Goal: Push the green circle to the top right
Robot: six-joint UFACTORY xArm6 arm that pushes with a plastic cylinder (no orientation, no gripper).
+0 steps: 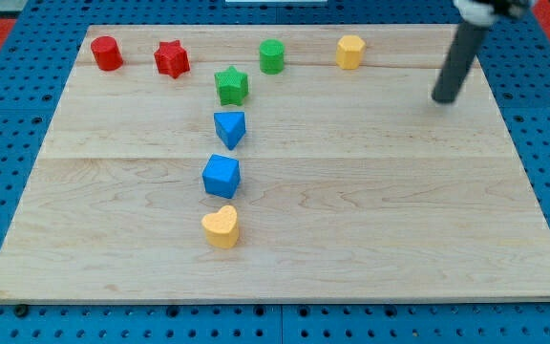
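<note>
The green circle [272, 55] is a short green cylinder near the view's top, a little left of centre. My tip [443, 99] is at the view's upper right, far to the right of the green circle and apart from every block. A yellow hexagon block [350, 52] stands between the green circle and my tip, close to the board's top edge.
A green star [231, 85] lies just below-left of the green circle. A red star [171, 58] and a red cylinder [106, 53] sit at the top left. A blue triangular block [229, 127], a blue cube [222, 176] and a yellow heart [221, 227] form a column below. The wooden board [370, 220] lies on a blue pegboard.
</note>
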